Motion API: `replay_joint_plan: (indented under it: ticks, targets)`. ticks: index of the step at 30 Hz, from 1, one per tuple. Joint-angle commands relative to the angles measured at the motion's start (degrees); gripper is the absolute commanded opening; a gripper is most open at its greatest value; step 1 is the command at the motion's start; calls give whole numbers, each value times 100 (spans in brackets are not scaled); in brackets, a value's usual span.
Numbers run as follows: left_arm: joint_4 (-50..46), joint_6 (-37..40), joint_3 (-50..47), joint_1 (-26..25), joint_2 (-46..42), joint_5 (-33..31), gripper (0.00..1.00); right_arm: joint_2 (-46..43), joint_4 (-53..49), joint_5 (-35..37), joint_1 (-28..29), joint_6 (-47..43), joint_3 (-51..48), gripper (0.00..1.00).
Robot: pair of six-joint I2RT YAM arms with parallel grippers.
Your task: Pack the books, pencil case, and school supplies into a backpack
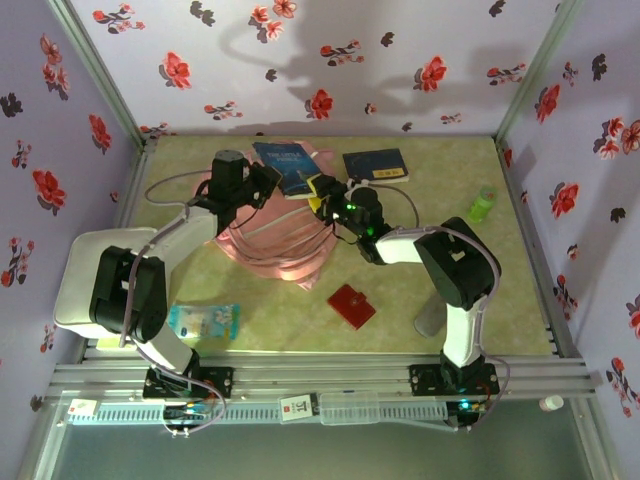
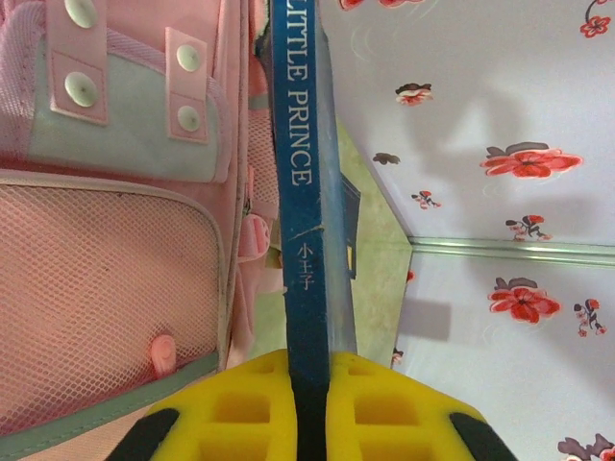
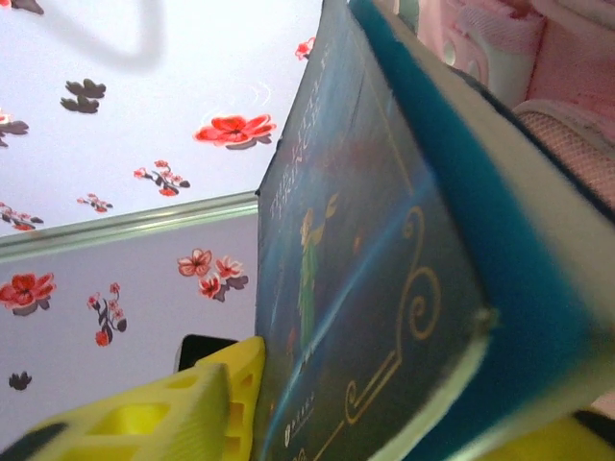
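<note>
Rail (image 1: 330,378): runs along the near edge of the table (image 1: 440,260), with both arm bases bolted to it.
White block (image 1: 80,285): far left, beside the left arm's elbow.
Packet (image 1: 205,320): pale blue, flat on the table just right of the left arm's lower link.
Left gripper (image 2: 309,384): clamped tight on the blue book, one yellow finger on each side of the spine's lower end.
Backpack (image 1: 285,262): pink, mid-table, reaching toward the back. In the left wrist view its mesh pocket and pale front patch lie just left of the blue book.
Blue book (image 1: 288,165): at the backpack's far end, between the two grippers, cover toward the top camera. LITTLE PRINCE runs along the spine.
Right gripper (image 1: 320,195): at the blue book's right edge, with the book between its fingers. One yellow finger (image 3: 192,413) lies against the cover, but whether the grip has closed cannot be told.
Red piece (image 1: 352,305): flat on the table, in front of the backpack and to its right, apart from it.
Navy book (image 1: 375,165): flat at the back of the table, right of the blue book and apart from it.
Pouch (image 1: 428,322): grey, on the table beside the right arm's upright link.
Green item (image 1: 483,205): small, near the right wall.
</note>
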Motion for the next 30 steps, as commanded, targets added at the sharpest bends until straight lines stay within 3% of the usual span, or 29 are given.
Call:
replay_joint_plan:
  ticks: [1, 6, 8, 11, 23, 24, 30]
  targets:
    - [195, 153, -135, -83, -257, 4, 0, -69, 64, 183, -33, -404, 78, 40]
    - [48, 334, -377, -92, -335, 68, 3, -438, -450, 317, -42, -1048, -82, 22]
    - [-143, 548, -382, -96, -384, 71, 13, -607, -698, 363, -49, -1333, -107, 14]
    - [-576, 1000, -320, -112, -519, 49, 37, -901, -964, 381, -72, -1832, -134, 5]
    - [-3025, 4043, 752, -318, -803, -459, 88, -2284, -1889, 426, -620, -3289, -603, 1]
    - [-3105, 4280, 796, -345, -802, -466, 99, -2417, -2023, 462, -692, -3377, -648, 1]
    - [-3739, 5643, 1167, -659, -607, -795, 100, -3028, -2816, 782, -959, -3829, -885, 1]
